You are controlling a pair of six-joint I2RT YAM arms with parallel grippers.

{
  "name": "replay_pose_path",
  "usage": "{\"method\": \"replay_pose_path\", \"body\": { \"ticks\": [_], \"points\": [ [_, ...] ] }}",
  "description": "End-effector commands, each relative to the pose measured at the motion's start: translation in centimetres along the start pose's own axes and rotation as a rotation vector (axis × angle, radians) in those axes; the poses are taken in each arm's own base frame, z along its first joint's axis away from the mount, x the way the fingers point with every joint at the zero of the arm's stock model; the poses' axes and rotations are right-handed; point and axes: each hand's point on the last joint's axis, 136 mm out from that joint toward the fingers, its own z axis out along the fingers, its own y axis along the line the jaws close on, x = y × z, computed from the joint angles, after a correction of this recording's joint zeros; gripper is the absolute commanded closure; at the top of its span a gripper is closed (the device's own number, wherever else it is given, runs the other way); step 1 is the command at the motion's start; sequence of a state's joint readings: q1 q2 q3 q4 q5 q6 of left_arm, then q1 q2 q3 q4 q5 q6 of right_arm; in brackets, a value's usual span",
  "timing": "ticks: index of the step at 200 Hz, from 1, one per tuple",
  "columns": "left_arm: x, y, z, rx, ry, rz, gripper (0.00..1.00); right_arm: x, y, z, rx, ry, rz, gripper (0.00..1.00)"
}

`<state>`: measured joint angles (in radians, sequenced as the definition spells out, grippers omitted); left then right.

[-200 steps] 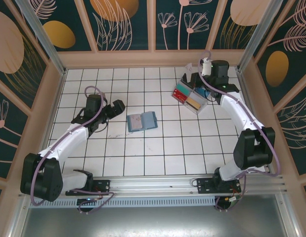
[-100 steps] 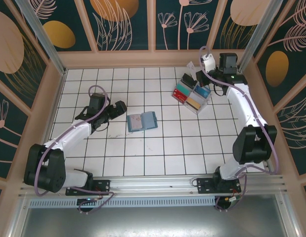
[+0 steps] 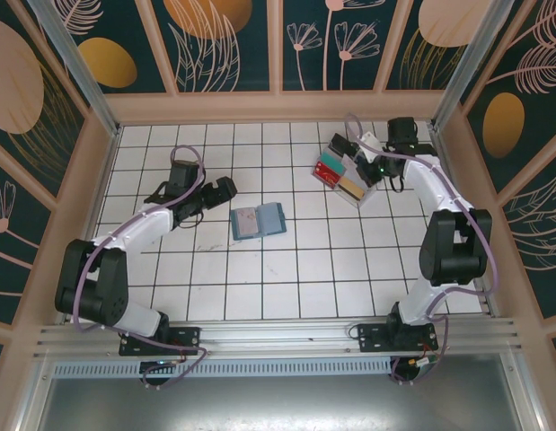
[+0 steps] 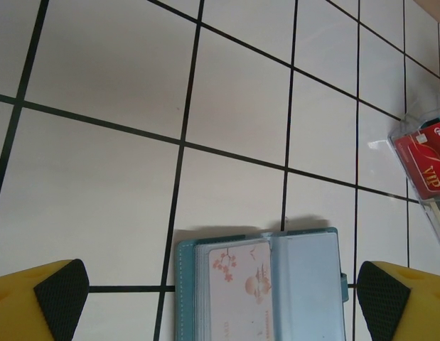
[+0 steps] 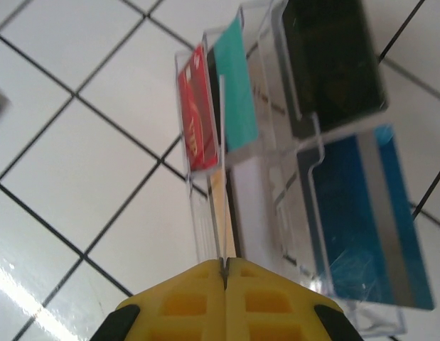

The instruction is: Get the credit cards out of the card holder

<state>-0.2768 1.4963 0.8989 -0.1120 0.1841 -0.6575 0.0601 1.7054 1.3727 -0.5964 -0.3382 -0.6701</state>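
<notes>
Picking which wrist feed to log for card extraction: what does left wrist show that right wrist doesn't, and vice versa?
Left wrist: the open card holder with a pale pink card in its left page, framed by the left gripper's wide-open fingers.
Right wrist: the right gripper shut, close up to the clear tray, with a teal card and a blue card inside it.
Both: the white tiled table, the clear tray and its red card.
</notes>
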Motion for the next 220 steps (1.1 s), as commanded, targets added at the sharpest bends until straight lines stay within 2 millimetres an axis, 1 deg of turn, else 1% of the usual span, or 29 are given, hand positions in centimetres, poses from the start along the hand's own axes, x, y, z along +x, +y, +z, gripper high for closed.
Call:
{"method": "replay_pose_path", "body": {
  "ticks": [1, 43, 57, 107, 136, 157, 177, 198, 220],
  "points": [
    [-0.4, -1.0, 0.5, 0.035, 0.012, 0.036, 0.01, 1.3, -0.6, 0.6, 0.006, 0.027, -0.043, 1.0],
    [0.0, -1.0, 1.3, 0.045, 0.036, 0.028, 0.01, 2.2, -1.8, 1.7, 0.034, 0.065, -0.078, 1.0],
    [0.2, -1.0, 1.5, 0.05, 0.042, 0.024, 0.01, 2.5, -1.9, 2.3, 0.029, 0.078, -0.092, 1.0],
    [0.4, -1.2, 2.0, 0.061, 0.062, 0.021, 0.01, 2.4, -3.1, 3.0, 0.069, 0.08, -0.11, 1.0],
    [0.4, -1.1, 2.1, 0.061, 0.063, 0.023, 0.01, 2.9, -2.9, 3.3, 0.061, 0.094, -0.105, 0.89],
    [0.5, -1.2, 2.2, 0.065, 0.066, 0.03, 0.01, 2.8, -3.0, 3.1, 0.064, 0.096, -0.103, 0.81],
    [0.4, -1.3, 2.1, 0.065, 0.067, 0.038, 0.01, 2.6, -3.2, 2.8, 0.076, 0.095, -0.104, 0.78],
    [0.4, -1.3, 2.1, 0.065, 0.067, 0.042, 0.01, 2.4, -3.5, 2.3, 0.1, 0.093, -0.111, 0.78],
    [0.3, -1.3, 2.0, 0.066, 0.066, 0.041, 0.01, 1.4, -3.5, 1.1, 0.118, 0.057, -0.114, 0.78]
  ]
}}
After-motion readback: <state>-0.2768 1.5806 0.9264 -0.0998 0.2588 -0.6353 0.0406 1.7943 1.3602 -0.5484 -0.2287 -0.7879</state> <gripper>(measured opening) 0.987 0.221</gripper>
